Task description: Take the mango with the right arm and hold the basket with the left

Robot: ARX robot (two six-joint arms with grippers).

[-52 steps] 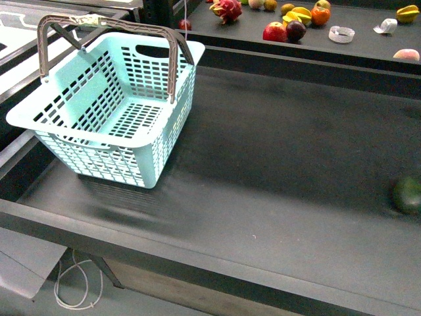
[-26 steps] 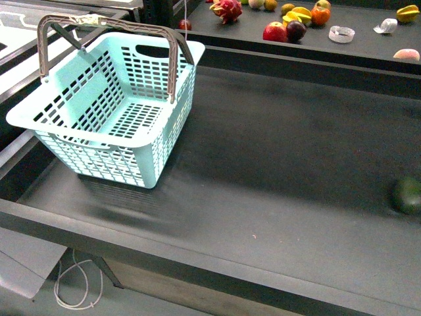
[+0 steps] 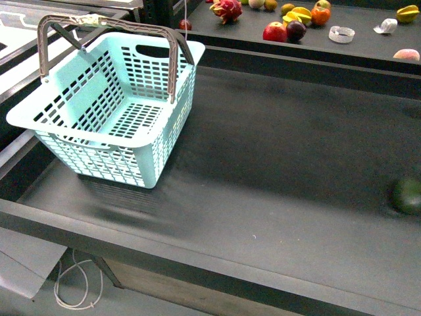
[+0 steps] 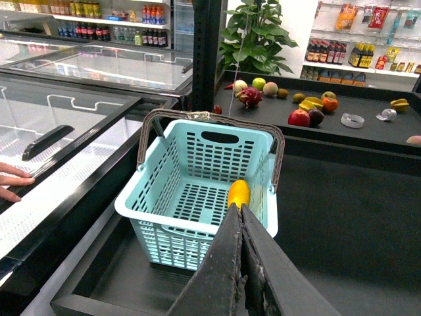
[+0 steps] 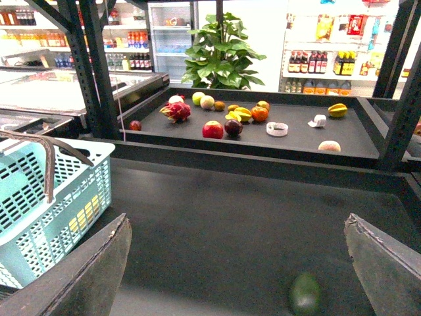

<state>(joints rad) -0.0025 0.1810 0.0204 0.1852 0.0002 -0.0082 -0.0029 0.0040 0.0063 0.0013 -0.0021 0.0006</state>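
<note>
The light turquoise basket [image 3: 79, 133] stands at the left of the dark counter with both grey-brown handles up. In the left wrist view the yellow mango [image 4: 238, 193] lies inside the basket [image 4: 191, 227] by its wall. A yellow patch also shows through the slots of the basket [image 5: 39, 217] in the right wrist view. The front view hides the mango behind the basket's side. My left gripper [image 4: 241, 207] is shut and empty, above and short of the basket's near rim. My right gripper [image 5: 237, 218] is open over bare counter, right of the basket. Neither arm shows in the front view.
A dark green round fruit [image 3: 408, 195] lies at the counter's right edge, also below my right gripper [image 5: 304, 294]. A raised shelf [image 3: 355, 46] behind holds several fruits. A glass-topped freezer [image 4: 79, 112] stands left of the basket, with a person's hand [image 4: 12, 184] on it.
</note>
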